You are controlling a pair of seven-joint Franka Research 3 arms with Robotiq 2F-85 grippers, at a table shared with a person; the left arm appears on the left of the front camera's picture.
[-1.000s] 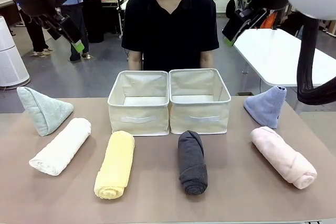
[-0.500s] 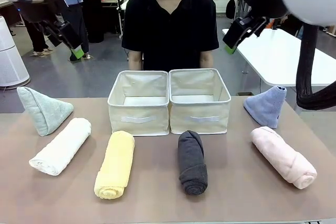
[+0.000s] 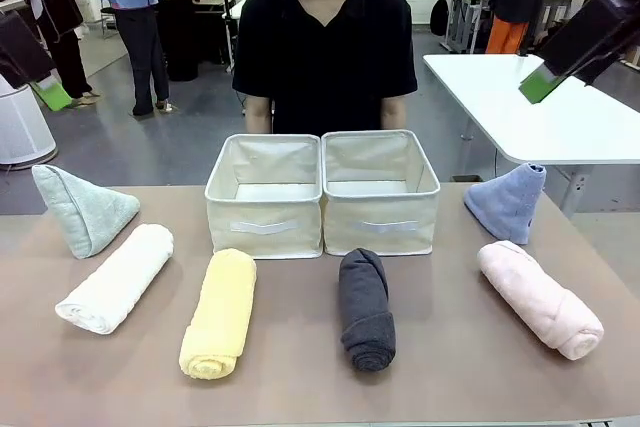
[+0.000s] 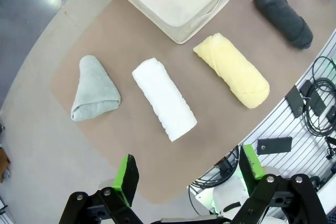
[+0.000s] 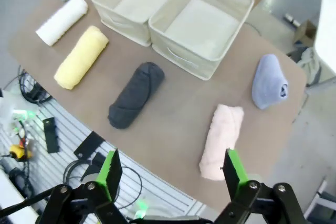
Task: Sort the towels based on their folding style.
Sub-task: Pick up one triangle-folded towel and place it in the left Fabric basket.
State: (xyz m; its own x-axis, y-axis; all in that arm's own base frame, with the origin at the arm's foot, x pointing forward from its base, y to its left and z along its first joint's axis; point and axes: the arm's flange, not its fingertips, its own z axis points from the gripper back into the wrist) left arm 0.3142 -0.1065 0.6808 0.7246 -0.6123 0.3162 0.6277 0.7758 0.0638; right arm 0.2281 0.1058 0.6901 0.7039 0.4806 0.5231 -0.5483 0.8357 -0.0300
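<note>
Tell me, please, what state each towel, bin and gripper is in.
teal towel: cone-folded, on table.
white towel: rolled, on table.
yellow towel: rolled, on table.
grey towel: rolled, on table.
pink towel: rolled, on table.
blue towel: cone-folded, on table.
left bin: empty.
right bin: empty.
left gripper: open, empty.
right gripper: open, empty.

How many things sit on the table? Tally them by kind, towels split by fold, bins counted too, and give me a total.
Rolled terry towels: 4 (white roll, pale yellow roll, dark grey roll, pink roll)
Cone-folded terry towels: 2 (light teal cone, periwinkle blue cone)
Beige fabric bins: 2 (left bin, right bin)
Total: 8
</note>
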